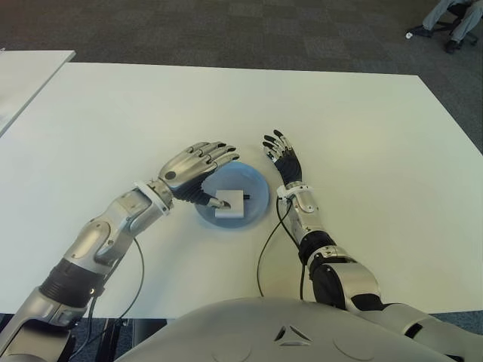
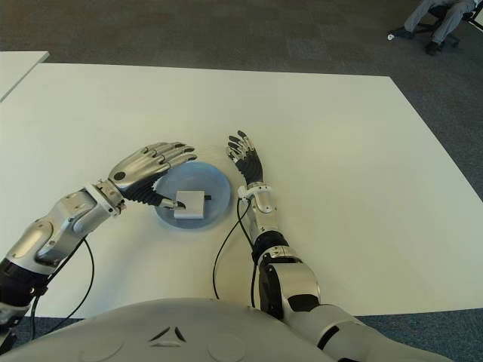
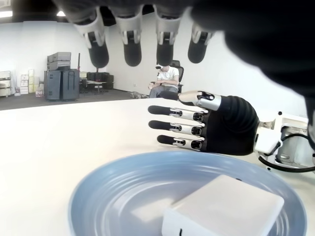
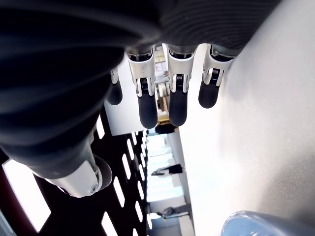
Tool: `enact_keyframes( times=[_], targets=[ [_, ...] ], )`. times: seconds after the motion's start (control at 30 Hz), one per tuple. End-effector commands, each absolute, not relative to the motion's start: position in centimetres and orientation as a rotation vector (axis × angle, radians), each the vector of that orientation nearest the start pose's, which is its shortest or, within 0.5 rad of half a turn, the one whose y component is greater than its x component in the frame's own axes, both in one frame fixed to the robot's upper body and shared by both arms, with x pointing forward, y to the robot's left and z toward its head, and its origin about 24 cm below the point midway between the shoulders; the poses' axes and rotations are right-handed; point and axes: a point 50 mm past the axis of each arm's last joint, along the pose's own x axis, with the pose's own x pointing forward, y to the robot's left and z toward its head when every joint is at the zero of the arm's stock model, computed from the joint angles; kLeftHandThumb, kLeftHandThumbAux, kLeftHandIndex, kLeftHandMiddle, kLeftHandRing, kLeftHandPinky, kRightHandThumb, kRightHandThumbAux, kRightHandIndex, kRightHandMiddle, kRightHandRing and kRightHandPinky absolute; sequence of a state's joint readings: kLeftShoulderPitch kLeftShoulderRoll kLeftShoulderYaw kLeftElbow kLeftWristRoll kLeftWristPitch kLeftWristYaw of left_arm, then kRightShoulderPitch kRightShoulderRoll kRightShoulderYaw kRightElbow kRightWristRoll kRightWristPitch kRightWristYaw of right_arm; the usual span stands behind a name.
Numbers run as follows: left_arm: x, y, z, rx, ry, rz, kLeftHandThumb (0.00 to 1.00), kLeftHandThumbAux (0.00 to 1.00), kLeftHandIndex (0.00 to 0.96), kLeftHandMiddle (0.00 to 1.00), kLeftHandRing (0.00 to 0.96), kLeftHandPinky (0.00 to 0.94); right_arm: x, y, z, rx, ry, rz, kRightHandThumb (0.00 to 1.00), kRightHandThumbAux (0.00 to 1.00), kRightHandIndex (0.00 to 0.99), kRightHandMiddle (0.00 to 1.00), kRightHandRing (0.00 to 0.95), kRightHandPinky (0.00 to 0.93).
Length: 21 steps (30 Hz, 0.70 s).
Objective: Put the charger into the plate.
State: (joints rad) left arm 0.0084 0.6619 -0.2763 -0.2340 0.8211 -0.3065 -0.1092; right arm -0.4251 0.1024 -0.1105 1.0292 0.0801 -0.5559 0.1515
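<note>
Charger: we see the white block-shaped charger (image 1: 229, 204) lying inside the plate, toward its near side, with a dark plug end on the side nearest our right hand.
Plate: the blue plate (image 1: 256, 184) sits on the table in front of our torso, between our two hands.
Left hand: our left hand (image 1: 198, 167) hangs over the plate's left half, fingers stretched out over the rim and released, grasping nothing; its thumb (image 1: 219, 202) reaches down to the charger's left edge, and we cannot tell whether it touches. In the left wrist view the fingertips (image 3: 132, 50) hang well above the charger (image 3: 224, 209) with open space under them.
Right hand: our right hand (image 1: 282, 155) shows just right of the plate, fingers straight and relaxed, pointing away from us, holding nothing; in the left wrist view it (image 3: 206, 124) stands beyond the plate's far rim (image 3: 147, 158).
Table: the white table (image 1: 362, 128) carries the plate; a second white table (image 1: 26, 72) shows at far left.
Cables: a black cable (image 1: 266, 253) runs from each wrist to the near edge.
Background: a seated person (image 3: 165, 81) is in the room beyond, on an office chair.
</note>
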Motion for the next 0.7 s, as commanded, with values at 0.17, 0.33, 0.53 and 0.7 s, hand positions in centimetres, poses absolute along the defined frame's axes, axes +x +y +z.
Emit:
enact_keyframes(
  times=[0.17, 0.33, 0.53, 0.7],
  targets=[
    [22.9, 16.2, 8.3, 1.266, -0.381, -0.475, 0.108, 0.408, 0.119, 0.075, 0.010, 0.000, 28.3, -10.1, -4.0, 0.201, 0.167, 0.147, 0.061, 0.727, 0.083, 0.221, 0.183, 0.140],
    [23.1, 16.2, 8.2, 1.021, -0.336, -0.359, 0.096, 0.469, 0.105, 0.088, 0.041, 0.049, 28.3, -10.2, -4.1, 0.200, 0.171, 0.143, 0.057, 0.722, 0.086, 0.220, 0.184, 0.148],
    [24.0, 17.1, 7.4, 0.584, -0.209, -0.231, 0.064, 0.550, 0.081, 0.084, 0.058, 0.047, 28.3, -10.3, -4.1, 0.200, 0.173, 0.138, 0.045, 0.719, 0.091, 0.216, 0.182, 0.148],
    [24.3, 17.6, 6.8, 0.316, -0.197, -0.098, 0.018, 0.685, 0.052, 0.055, 0.032, 0.023, 28.3, -10.5, -4.1, 0.200, 0.176, 0.135, 0.034, 0.718, 0.092, 0.214, 0.178, 0.139]
  ],
)
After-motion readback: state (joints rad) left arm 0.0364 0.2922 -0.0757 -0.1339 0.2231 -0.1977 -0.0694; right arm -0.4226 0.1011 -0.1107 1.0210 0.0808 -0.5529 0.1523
